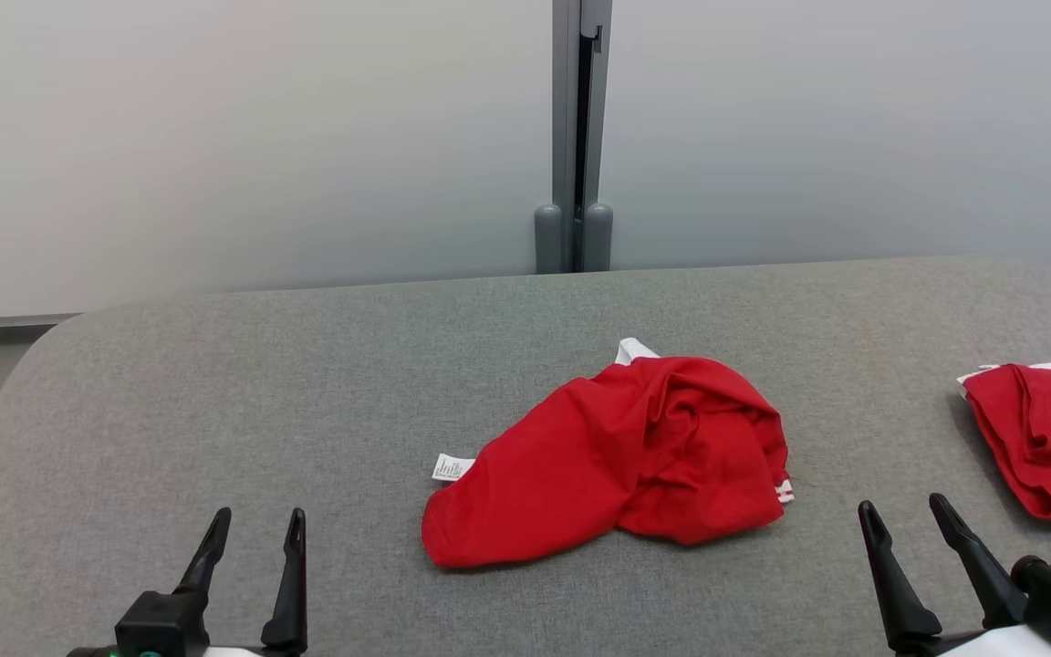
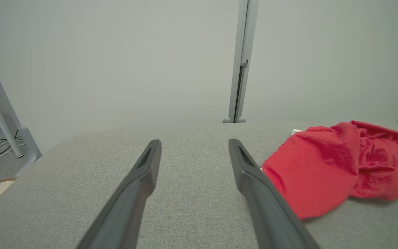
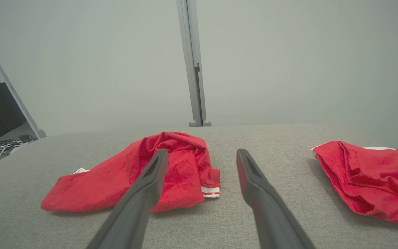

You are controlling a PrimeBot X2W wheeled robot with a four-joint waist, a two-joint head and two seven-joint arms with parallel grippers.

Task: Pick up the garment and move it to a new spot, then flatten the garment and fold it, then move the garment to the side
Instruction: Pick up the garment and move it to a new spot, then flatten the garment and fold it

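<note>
A crumpled red garment [image 1: 617, 456] with white trim and a small white label lies in a heap near the middle of the grey padded table [image 1: 306, 383]. In the left wrist view the garment [image 2: 337, 166] sits to the right of the fingers; in the right wrist view the garment [image 3: 143, 176] lies ahead and to the left. My left gripper [image 1: 256, 525] hovers open at the lower left, well apart from the cloth. My right gripper [image 1: 901, 509] stands open at the lower right, empty.
A second red and white garment [image 1: 1045, 438] lies bunched at the table's right edge, close to my right gripper; it shows as the pile [image 3: 368, 180] in the right wrist view. A grey post [image 1: 576, 137] stands against the pale wall behind the table.
</note>
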